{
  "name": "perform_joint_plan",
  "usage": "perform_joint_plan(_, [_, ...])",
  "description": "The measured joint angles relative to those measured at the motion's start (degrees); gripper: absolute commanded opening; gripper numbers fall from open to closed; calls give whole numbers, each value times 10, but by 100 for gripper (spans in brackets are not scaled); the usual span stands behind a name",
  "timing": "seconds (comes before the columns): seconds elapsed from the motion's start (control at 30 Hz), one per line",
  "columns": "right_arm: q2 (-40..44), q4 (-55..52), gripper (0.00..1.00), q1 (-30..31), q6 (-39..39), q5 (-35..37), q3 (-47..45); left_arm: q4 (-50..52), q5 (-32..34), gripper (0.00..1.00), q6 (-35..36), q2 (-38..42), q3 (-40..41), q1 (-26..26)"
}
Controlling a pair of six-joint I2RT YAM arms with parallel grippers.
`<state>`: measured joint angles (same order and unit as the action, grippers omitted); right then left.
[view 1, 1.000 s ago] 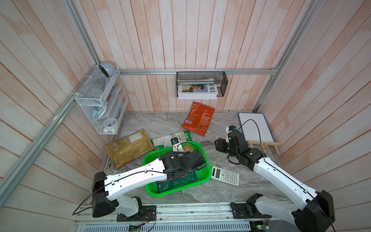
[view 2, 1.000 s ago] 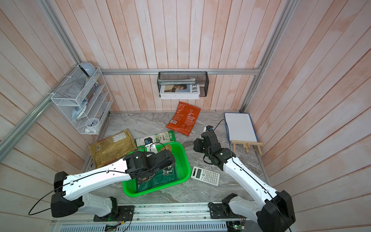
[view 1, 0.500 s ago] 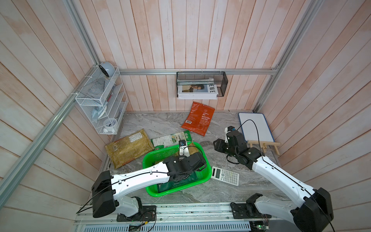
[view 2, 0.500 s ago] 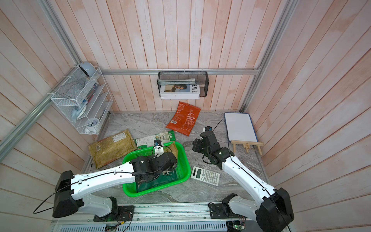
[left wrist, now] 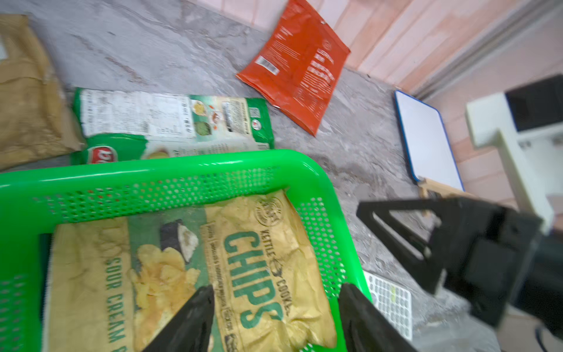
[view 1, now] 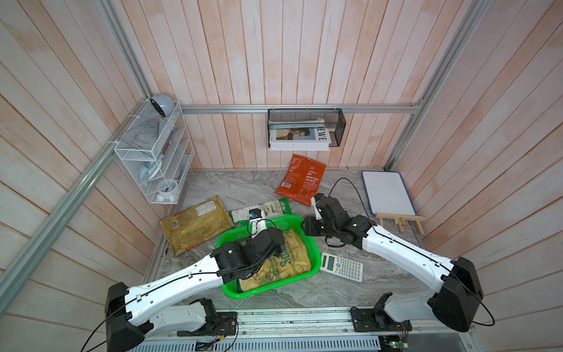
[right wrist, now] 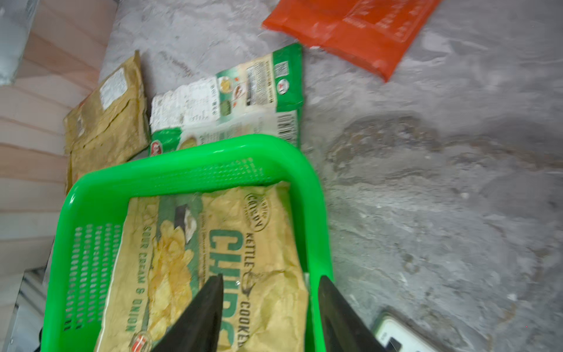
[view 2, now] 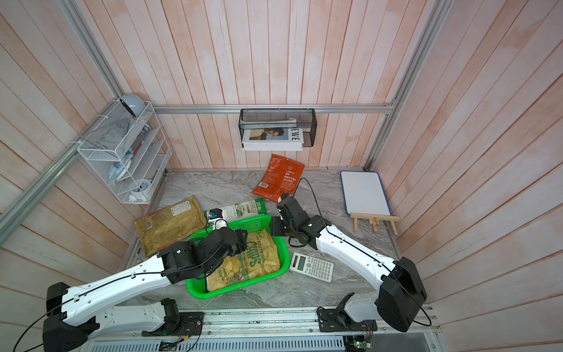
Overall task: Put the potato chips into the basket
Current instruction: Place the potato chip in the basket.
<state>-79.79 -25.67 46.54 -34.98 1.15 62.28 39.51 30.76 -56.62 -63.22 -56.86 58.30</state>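
A bright green rectangular plastic basket (view 1: pixel 292 221) with perforated walls is seen near the front of the grey marbled tabletop (view 1: pixel 243 189) in both top views. A tan crinkled snack bag printed "CHIPS" (view 2: pixel 253 259) is laid flat inside it, covering most of the floor. The left gripper (left wrist: pixel 275 288) is held above this bag, over the basket; its two black fingers are spread apart and nothing is grasped between them. The right gripper (right wrist: pixel 271 276) is poised by the basket's far right corner, likewise parted and empty; no contact with the rim can be made out. Three more bags are found on the tabletop outside the basket. A white-and-green bag (view 1: pixel 271 207) lies just behind the far rim, partly hidden by it. A plain mustard-brown bag (view 1: pixel 196 224) is placed beside that one, toward the left wall. An orange-red bag (view 1: pixel 300 179) lies farther back, well apart from the basket. A white calculator (view 1: pixel 341 266) is set just beside the basket's right wall.
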Motion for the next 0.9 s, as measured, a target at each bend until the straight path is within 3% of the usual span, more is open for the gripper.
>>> perform_joint_plan(0.23, [-111, -38, 58, 90, 53, -14, 70, 94, -11, 70, 8, 17, 13, -133])
perform_joint_plan(0.37, [-176, -74, 60, 101, 83, -20, 114, 123, -28, 70, 27, 19, 14, -188])
perform_joint_plan(0.6, [-308, -196, 62, 100, 133, -32, 217, 126, -90, 70, 75, 19, 29, -327])
perform_joint_plan(0.9, [-293, -251, 62, 99, 151, -21, 230, 98, -154, 70, 120, -2, 36, -436])
